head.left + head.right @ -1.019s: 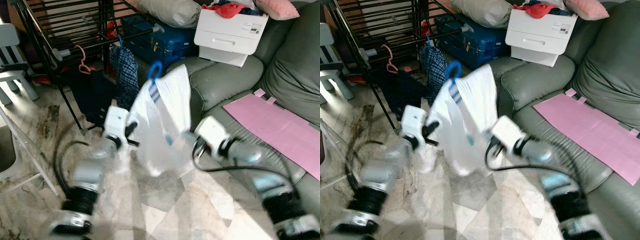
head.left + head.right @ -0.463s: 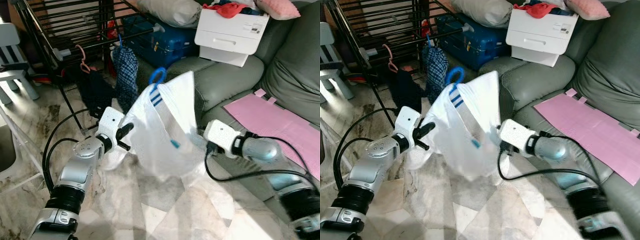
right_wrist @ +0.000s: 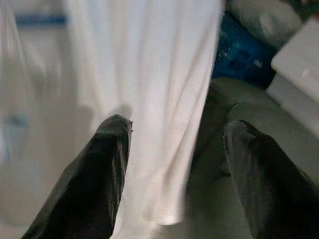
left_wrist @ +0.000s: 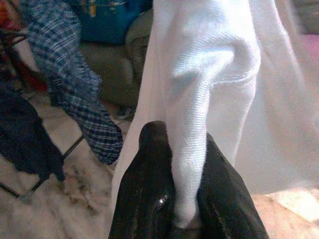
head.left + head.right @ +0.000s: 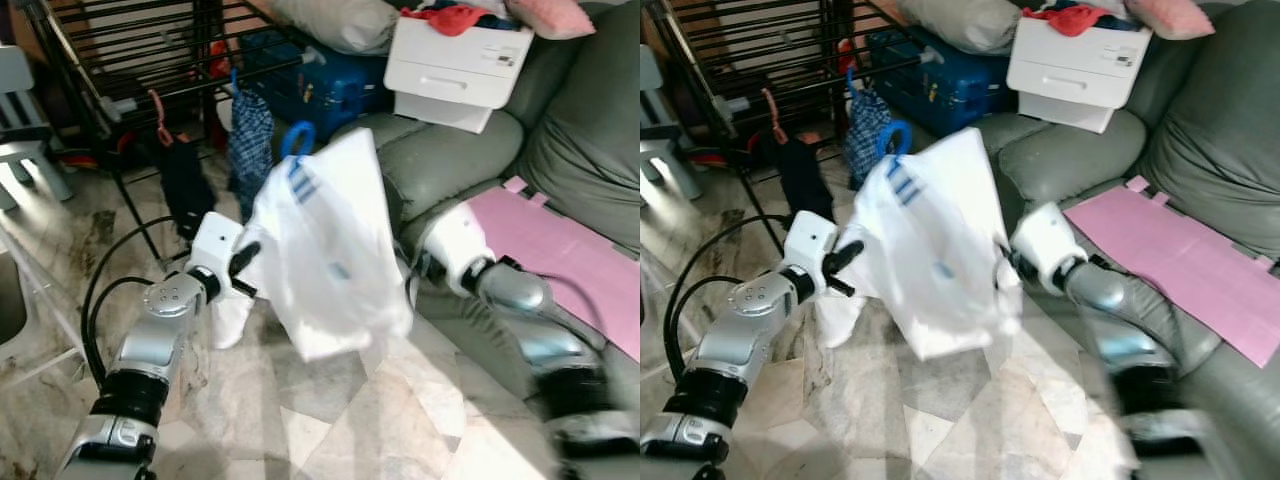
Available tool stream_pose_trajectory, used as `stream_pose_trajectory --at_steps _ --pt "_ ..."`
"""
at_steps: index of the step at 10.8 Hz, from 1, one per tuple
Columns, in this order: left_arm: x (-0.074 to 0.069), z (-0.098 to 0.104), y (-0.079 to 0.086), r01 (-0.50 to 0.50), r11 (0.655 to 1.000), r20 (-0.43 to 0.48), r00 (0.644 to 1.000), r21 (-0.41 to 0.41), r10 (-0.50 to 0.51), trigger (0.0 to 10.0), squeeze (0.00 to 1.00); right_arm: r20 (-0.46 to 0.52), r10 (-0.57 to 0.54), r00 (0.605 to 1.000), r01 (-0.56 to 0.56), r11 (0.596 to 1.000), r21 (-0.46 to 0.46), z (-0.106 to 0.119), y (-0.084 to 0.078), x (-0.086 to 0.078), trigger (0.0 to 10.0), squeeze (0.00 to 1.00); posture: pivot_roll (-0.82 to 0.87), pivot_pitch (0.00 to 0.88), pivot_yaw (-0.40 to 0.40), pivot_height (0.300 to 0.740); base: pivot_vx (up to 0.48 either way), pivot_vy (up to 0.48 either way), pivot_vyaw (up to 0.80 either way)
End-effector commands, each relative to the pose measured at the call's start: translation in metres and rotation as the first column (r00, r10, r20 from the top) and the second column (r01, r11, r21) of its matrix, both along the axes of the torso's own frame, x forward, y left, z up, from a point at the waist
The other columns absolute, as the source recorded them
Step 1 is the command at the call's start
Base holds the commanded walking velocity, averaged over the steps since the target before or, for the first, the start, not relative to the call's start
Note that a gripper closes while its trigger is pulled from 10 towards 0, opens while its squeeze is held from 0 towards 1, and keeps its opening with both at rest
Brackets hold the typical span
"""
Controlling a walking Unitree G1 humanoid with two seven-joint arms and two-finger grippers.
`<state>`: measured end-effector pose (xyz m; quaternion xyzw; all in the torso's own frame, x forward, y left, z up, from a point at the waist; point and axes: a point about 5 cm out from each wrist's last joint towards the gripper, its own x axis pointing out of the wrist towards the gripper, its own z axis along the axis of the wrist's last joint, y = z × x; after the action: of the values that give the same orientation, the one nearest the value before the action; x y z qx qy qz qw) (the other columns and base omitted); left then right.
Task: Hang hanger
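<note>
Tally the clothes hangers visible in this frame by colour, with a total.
Blue hangers: 2, one in the white shirt held up by the left gripper, hook at, and one on the rack holding the checked garment, hook at
Pink hangers: 1, on the rack
Total: 3

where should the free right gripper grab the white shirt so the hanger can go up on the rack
Judging from the pictures: the shirt's right-hand hem edge, approached from the sofa side. The left gripper already pinches the opposite fold, and the right gripper hangs open beside that loose edge. Keep clear of the blue hanger hook on top.
</note>
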<state>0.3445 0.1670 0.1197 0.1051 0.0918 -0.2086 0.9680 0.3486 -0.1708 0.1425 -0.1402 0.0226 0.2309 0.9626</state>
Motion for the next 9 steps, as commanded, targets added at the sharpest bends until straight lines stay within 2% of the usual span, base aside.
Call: stream_pose_trajectory --at_steps 1,2,3,4,5,6,7,8,9 --pt "0.008 0.02 0.003 -0.013 1.0 0.085 0.996 -0.018 0.015 0.0 0.0 -0.023 0.044 0.999 -0.043 0.998 0.04 0.0 0.005 -0.004 10.0 1.0 -0.13 0.0 -0.014 0.74 0.0 0.0 0.0" --pt "0.008 0.023 -0.001 0.02 1.0 0.098 0.995 -0.023 -0.018 0.0 0.0 -0.015 0.139 0.99 -0.14 0.989 -0.041 -0.005 0.012 -0.012 10.0 1.0 -0.13 0.0 -0.011 0.74 0.0 0.0 0.0" --pt "0.007 0.025 -0.003 0.054 0.998 0.109 0.993 -0.027 -0.051 0.0 0.0 -0.018 0.2 0.98 -0.201 0.978 -0.063 -0.004 0.014 -0.016 10.0 1.0 -0.13 0.0 -0.01 0.74 0.0 0.0 0.0" --pt "0.003 0.029 -0.009 0.158 0.987 0.128 0.979 -0.008 -0.156 0.0 0.0 -0.01 0.361 0.932 -0.356 0.912 -0.203 0.0 0.015 -0.027 10.0 1.0 -0.13 0.0 -0.008 0.74 0.0 0.0 0.0" --pt "-0.003 0.027 -0.01 0.27 0.961 0.119 0.954 0.065 -0.276 0.0 0.0 -0.014 0.422 0.906 -0.407 0.864 -0.295 0.011 0.006 -0.028 10.0 1.0 -0.13 0.0 -0.01 0.74 0.0 0.0 0.0" --pt "-0.011 0.022 -0.008 0.373 0.918 0.081 0.919 0.134 -0.385 0.0 0.0 0.005 0.435 0.901 -0.397 0.827 -0.398 0.024 -0.006 -0.025 10.0 1.0 -0.13 0.0 -0.012 0.74 0.0 0.0 0.0" --pt "-0.016 0.016 -0.005 0.43 0.888 0.046 0.896 0.162 -0.442 0.0 0.0 0.012 0.441 0.897 -0.391 0.808 -0.441 0.032 -0.012 -0.022 10.0 1.0 -0.13 0.0 -0.011 0.74 0.0 0.0 0.0" --pt "-0.021 0.008 0.001 0.463 0.862 0.011 0.88 0.207 -0.475 0.0 0.0 0.025 0.46 0.888 -0.383 0.767 -0.515 0.043 -0.02 -0.021 10.0 1.0 -0.13 0.0 -0.011 0.74 0.0 0.0 0.0" --pt "-0.025 0.001 0.005 0.491 0.835 -0.019 0.864 0.248 -0.503 0.0 0.0 0.053 0.469 0.882 -0.368 0.754 -0.544 0.057 -0.025 -0.019 10.0 1.0 -0.13 0.0 -0.013 0.74 0.0 0.0 0.0"
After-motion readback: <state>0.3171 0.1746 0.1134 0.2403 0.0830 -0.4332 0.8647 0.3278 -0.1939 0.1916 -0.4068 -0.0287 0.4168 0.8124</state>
